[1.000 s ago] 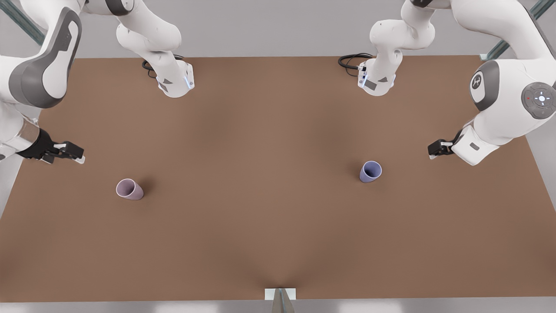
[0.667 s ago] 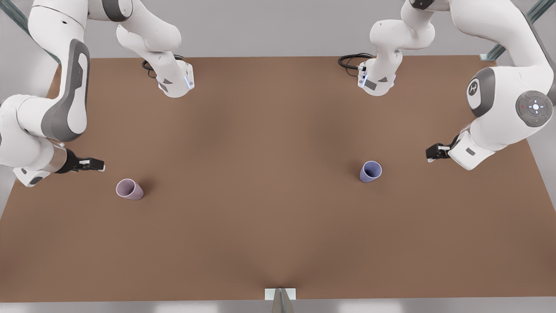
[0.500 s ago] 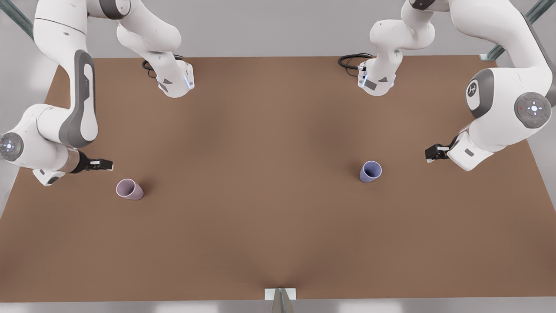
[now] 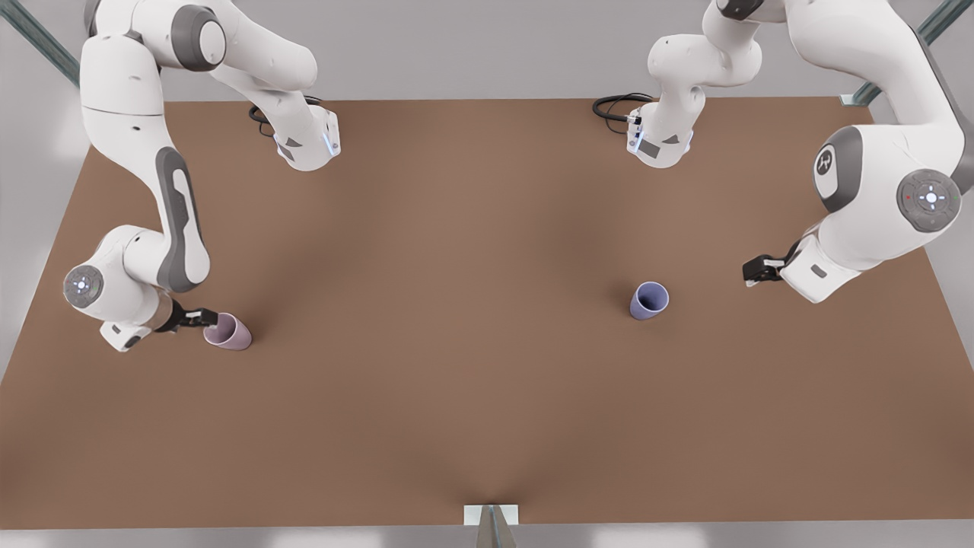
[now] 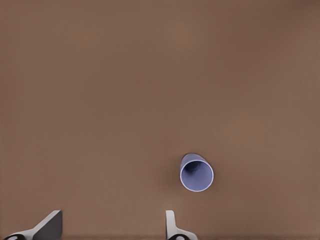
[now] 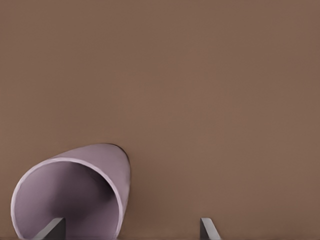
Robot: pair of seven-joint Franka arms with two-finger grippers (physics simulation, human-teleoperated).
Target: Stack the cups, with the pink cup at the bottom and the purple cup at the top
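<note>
Jaws of both grippers stand wide open and hold nothing. The right gripper (image 4: 204,315) sits at the rim of the pink cup (image 4: 227,332), on the front view's left; in the right wrist view one finger (image 6: 51,229) overlaps the cup's mouth (image 6: 70,192) and the other stands clear beside it. The left gripper (image 4: 752,270) hangs near the purple cup (image 4: 648,300), on the front view's right, not touching it; the left wrist view shows that cup (image 5: 196,172) ahead of the fingertips (image 5: 170,223).

Change over the last second: the right arm has swung down and inward from the table (image 4: 487,396) edge to the pink cup. The left gripper has shifted only slightly. Both cups are unmoved, upright and well apart.

Assessment: the reach for the pink cup is nearly complete. Closing on its wall appears to be the next step. Stacking has not begun.
</note>
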